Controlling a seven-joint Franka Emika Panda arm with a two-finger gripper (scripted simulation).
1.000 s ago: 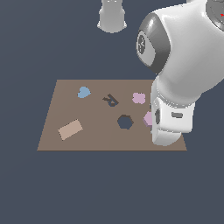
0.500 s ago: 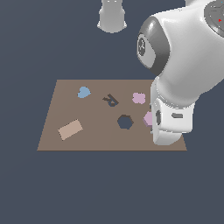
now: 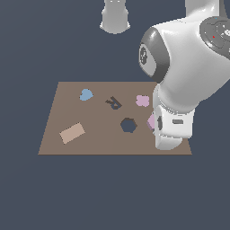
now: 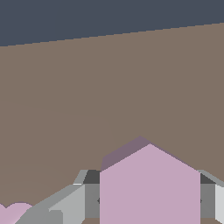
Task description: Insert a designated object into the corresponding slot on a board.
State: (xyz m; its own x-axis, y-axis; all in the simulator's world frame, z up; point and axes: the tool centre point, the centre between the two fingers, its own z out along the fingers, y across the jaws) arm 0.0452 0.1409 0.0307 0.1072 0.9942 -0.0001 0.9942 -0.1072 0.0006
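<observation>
The pale pink hexagonal block [image 4: 148, 188] lies on the brown board [image 4: 109, 87] and fills the space between my gripper [image 4: 148, 199] fingers. A grey finger [image 4: 83, 199] meets one flat side and its partner meets the opposite side, so the gripper is shut on the block. In the exterior view only a sliver of the block [image 3: 151, 121] shows past the white hand [image 3: 173, 128], low over the board [image 3: 99, 143] right of the exterior view's centre. The dark hexagonal slot [image 3: 128, 125] is open, just to the exterior view's left of the block.
Also on the board are a dark R-shaped cut-out [image 3: 113, 103], a blue heart [image 3: 86, 95], a pink flower piece [image 3: 142, 100] and a tan rectangular piece [image 3: 72, 133]. The flower's edge [image 4: 11, 212] shows in the wrist view. The robot base [image 3: 115, 18] stands behind the board.
The upper arm links have shifted slightly. The hand stays low over the pink hexagon at the same spot, and nothing on the board has moved.
</observation>
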